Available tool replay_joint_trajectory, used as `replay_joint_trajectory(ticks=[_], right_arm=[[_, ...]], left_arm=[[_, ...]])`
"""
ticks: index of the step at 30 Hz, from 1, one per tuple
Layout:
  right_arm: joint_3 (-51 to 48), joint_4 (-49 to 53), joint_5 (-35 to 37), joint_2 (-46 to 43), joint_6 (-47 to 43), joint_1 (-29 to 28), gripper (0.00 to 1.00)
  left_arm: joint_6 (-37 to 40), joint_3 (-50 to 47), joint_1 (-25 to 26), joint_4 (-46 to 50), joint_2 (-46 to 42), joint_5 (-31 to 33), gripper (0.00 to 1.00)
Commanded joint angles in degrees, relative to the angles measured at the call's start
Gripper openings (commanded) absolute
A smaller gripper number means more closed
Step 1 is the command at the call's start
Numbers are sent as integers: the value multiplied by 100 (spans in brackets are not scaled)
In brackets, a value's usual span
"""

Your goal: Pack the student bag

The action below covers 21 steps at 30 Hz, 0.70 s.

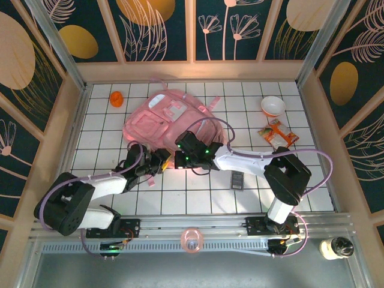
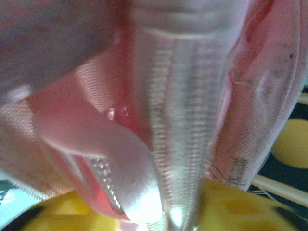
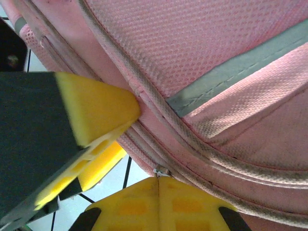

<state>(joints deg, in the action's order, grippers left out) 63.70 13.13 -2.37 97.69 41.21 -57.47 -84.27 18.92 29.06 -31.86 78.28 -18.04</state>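
The student bag (image 1: pixel 161 118), a pale pink backpack, lies front up in the middle of the tiled table. My left gripper (image 1: pixel 158 162) is at the bag's near edge. In the left wrist view its yellow fingers (image 2: pixel 240 207) are closing on a pale zip band (image 2: pixel 178 144) of the bag. My right gripper (image 1: pixel 183 157) sits just right of it, also at the near edge. Its yellow jaws (image 3: pixel 159 190) are pressed together on a small metal zipper pull (image 3: pixel 162 171) along the bag's piped seam (image 3: pixel 202 144). The left gripper's finger (image 3: pixel 98 103) shows close beside it.
An orange object (image 1: pixel 116 98) lies far left, a white bowl (image 1: pixel 273 106) and a snack packet (image 1: pixel 278 134) far right. A small black item (image 1: pixel 237 179) rests near the right arm. A pink tape roll (image 1: pixel 191 240) and a bottle (image 1: pixel 336 246) sit at the front rail.
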Motion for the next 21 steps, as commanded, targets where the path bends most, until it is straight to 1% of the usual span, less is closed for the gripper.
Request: replay_joint_trajectory(ticks=[1,4,5,9,13,17,21], right_arm=[[228,302,236,112,-15,-44,0],[222,461,305,129,54,-54,0],[222,516,354,151,79,-54,0],[246,725,565,208,122,-71,0],[274,764,636,237,163,-97,8],[283,801,623,298,187,-124,12],[323,882,667,355,233,-172,19]], left_arm=[[-479,24,103,-746,128,-133,24],[-551,20,132,-813,95,-79,2],[-568,16,130,-806,60,-47,0],[-622,36,135,-742,-71,2,0],[-641,47,135,-707,-157,22,0],[-669,51,130,-725,-200,29,0],[-711,60,129,-760,-230,20,0]])
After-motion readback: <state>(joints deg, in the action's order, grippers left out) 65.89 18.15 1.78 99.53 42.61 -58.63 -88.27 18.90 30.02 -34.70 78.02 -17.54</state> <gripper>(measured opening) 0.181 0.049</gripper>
